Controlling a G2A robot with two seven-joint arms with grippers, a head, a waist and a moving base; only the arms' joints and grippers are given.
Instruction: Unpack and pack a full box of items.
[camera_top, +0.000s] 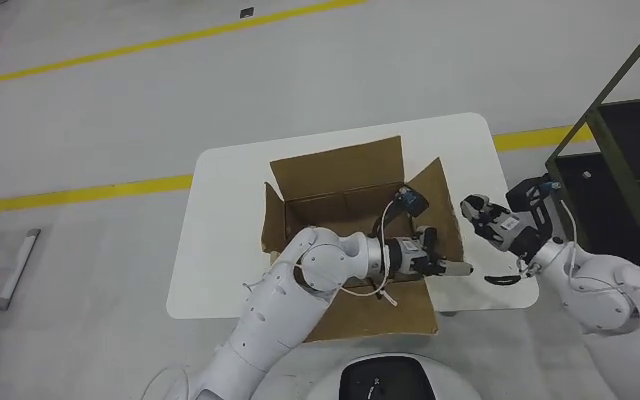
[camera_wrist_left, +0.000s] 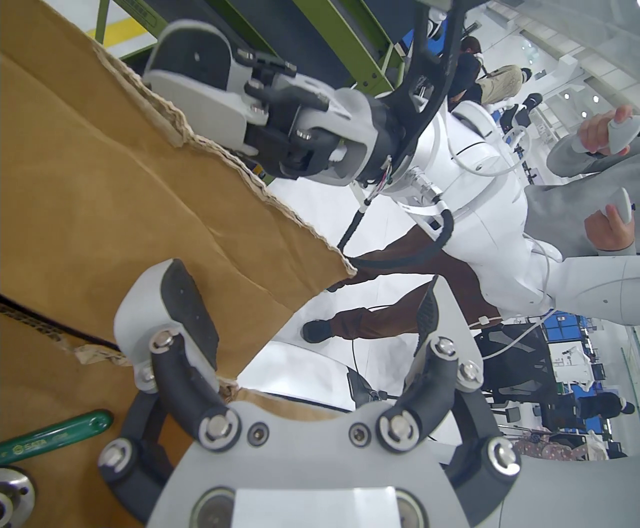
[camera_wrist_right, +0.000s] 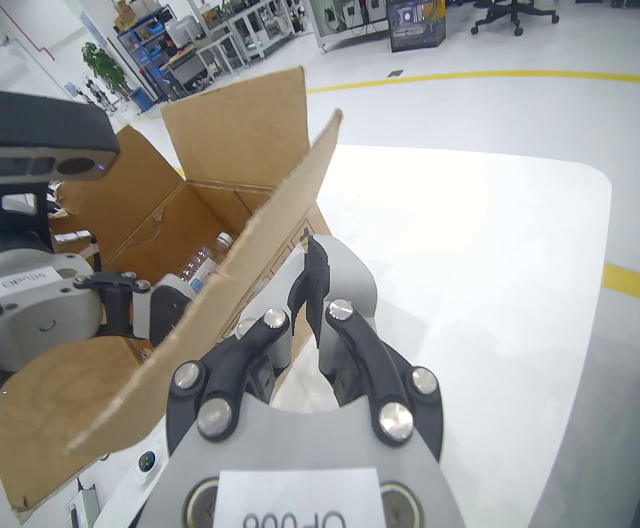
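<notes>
Box (camera_top: 340, 165) stands open, left pincer (camera_wrist_left: 302, 280) apart at its edge, right pincer (camera_wrist_right: 310, 262) together.

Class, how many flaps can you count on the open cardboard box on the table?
4: the far flap, the left flap, the right flap, and the near flap, partly under the left arm. None seems hidden.
</notes>
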